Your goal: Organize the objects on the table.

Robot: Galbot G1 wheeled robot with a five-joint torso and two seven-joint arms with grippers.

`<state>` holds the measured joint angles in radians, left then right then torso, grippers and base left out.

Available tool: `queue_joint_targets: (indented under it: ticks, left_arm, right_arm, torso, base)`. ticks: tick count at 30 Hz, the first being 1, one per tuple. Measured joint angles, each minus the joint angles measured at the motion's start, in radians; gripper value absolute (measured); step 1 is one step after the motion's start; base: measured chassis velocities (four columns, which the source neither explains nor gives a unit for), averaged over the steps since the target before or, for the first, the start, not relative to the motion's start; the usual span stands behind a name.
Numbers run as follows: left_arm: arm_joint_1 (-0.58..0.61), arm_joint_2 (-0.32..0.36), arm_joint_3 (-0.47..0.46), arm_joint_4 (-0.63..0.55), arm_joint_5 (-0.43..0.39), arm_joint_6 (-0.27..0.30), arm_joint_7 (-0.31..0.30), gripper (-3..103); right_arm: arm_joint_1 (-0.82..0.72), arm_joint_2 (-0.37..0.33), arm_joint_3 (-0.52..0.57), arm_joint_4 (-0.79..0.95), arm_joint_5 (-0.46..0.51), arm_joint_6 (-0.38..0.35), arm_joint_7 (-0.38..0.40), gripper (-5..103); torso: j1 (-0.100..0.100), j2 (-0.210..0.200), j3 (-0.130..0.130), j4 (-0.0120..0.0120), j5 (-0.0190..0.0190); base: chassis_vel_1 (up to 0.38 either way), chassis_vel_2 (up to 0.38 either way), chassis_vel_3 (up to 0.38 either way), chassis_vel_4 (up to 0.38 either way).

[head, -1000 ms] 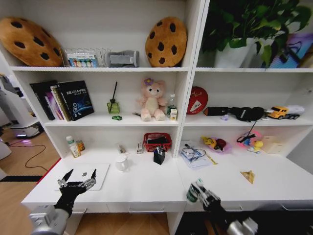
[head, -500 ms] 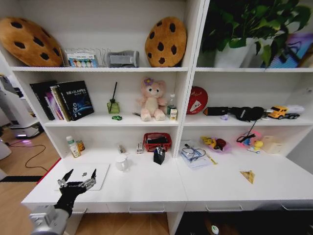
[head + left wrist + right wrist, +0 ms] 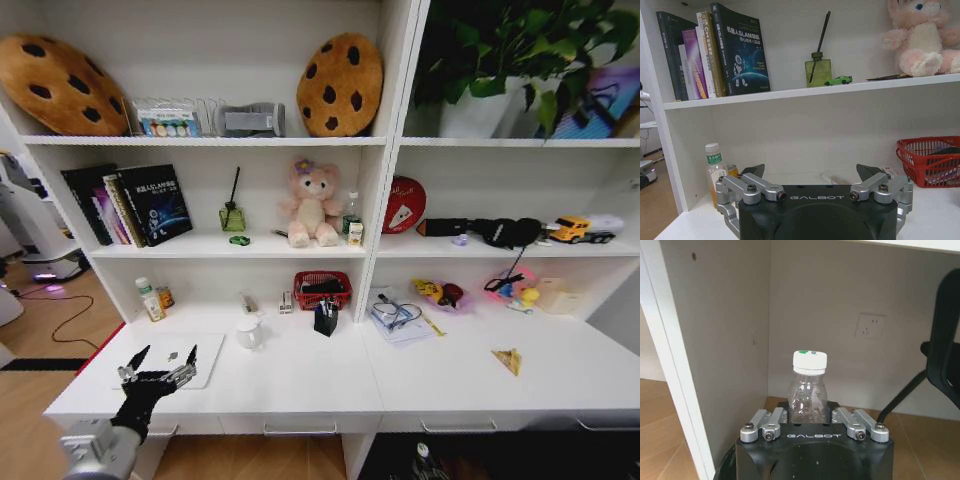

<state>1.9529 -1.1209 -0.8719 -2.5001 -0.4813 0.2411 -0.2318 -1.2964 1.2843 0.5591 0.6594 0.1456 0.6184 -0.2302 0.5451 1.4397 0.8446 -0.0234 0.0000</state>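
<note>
My left gripper (image 3: 158,377) hangs open over the near left corner of the white table (image 3: 300,378), right above the slim silver laptop (image 3: 190,352). In the left wrist view that gripper (image 3: 811,172) faces the shelf wall with nothing between its fingers. My right gripper (image 3: 808,414) is down below the tabletop, shut on a clear plastic bottle (image 3: 809,385) with a white cap, held upright. A yellow triangular piece (image 3: 507,360) lies on the table's right half. A small green toy car (image 3: 838,80) sits on the shelf.
On the table's back edge stand a small drink bottle (image 3: 148,298), a white mug (image 3: 249,335), a black pen holder (image 3: 325,321), a red basket (image 3: 322,289) and glasses on papers (image 3: 396,317). A desk side panel (image 3: 670,355) stands close beside the right gripper.
The right gripper with the bottle has sunk from the table's front edge to below the tabletop. The left arm has not moved.
</note>
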Motion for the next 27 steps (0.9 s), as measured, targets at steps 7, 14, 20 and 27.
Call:
queue_joint_targets:
  ticks: [7, 14, 20, 27]
  left_arm:
    - [0.0, 0.0, 0.0, 0.0, 0.0, 0.0, 0.0, 100]
    - [0.0, 0.0, 0.0, 0.0, 0.0, 0.0, 0.0, 100]
    - [0.0, 0.0, 0.0, 0.0, 0.0, 0.0, 0.0, 100]
    - [0.0, 0.0, 0.0, 0.0, 0.0, 0.0, 0.0, 100]
  right_arm:
    - [-0.009, 0.009, 0.001, 0.019, -0.018, 0.007, 0.012, 60]
    - [-0.169, -0.016, 0.003, 0.288, 0.077, -0.055, 0.012, 86]
    - [-0.486, -0.094, 0.063, 0.74, 0.275, -0.094, 0.014, 100]
    - [-0.775, -0.093, 0.218, 1.24, 0.374, -0.096, 0.034, 100]
  torso:
    - [0.0, 0.0, 0.0, 0.0, -0.0002]
    - [0.0, 0.0, 0.0, 0.0002, 0.0]
    - [0.0, 0.0, 0.0, -0.0003, -0.0007]
    - [0.0, 0.0, 0.0, -0.0002, -0.0005]
  base:
    - [0.0, 0.0, 0.0, 0.0]
    - [0.0, 0.0, 0.0, 0.0]
    - [0.0, 0.0, 0.0, 0.0]
    - [0.0, 0.0, 0.0, 0.0]
